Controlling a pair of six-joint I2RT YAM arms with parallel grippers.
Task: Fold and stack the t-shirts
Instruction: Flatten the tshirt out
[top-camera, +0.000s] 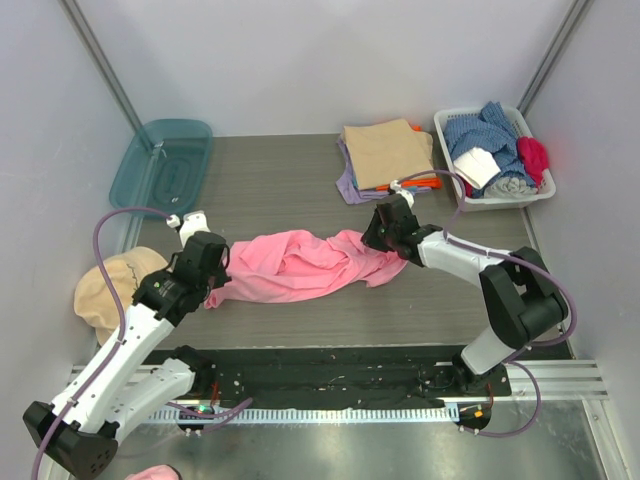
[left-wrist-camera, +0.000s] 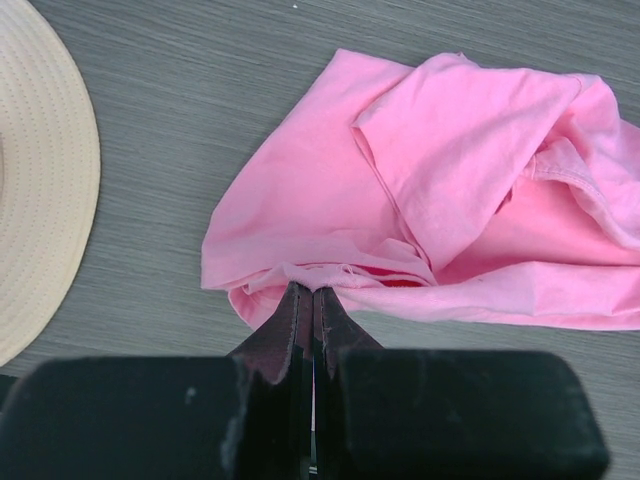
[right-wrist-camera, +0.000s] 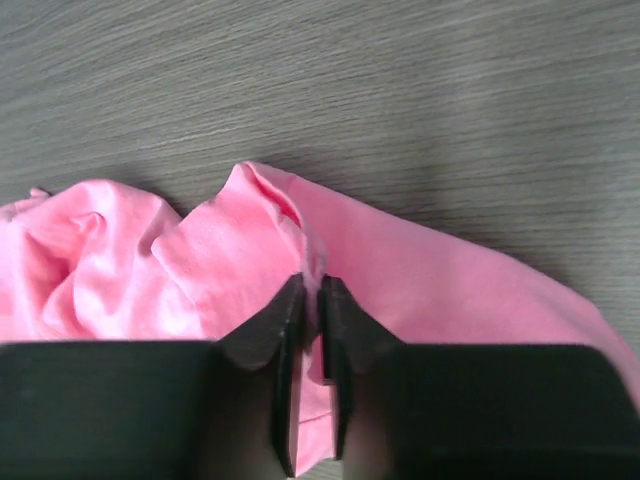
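The left gripper (left-wrist-camera: 312, 296) has its jaws pressed together on the near left edge of the pink t-shirt (left-wrist-camera: 450, 180), a small gather of cloth pinched at the tips. The right gripper (right-wrist-camera: 311, 287) has its jaws drawn narrow, with a raised fold of the same shirt caught between them.

The shirt lies crumpled and stretched lengthwise across the middle of the grey table (top-camera: 280, 180), one arm at each end of it. Loose folds bunch up in its centre.

Just left of the left arm, a tan hat (top-camera: 105, 290) sits at the table's edge, close to the shirt's corner but apart from it. At the far left a teal tub (top-camera: 160, 165) rests against the wall.

Behind the right arm is a stack of folded t-shirts (top-camera: 385, 155): tan on top, orange and lilac edges showing beneath. Beside it, a white basket (top-camera: 500, 203) holds blue, white and red cloth.
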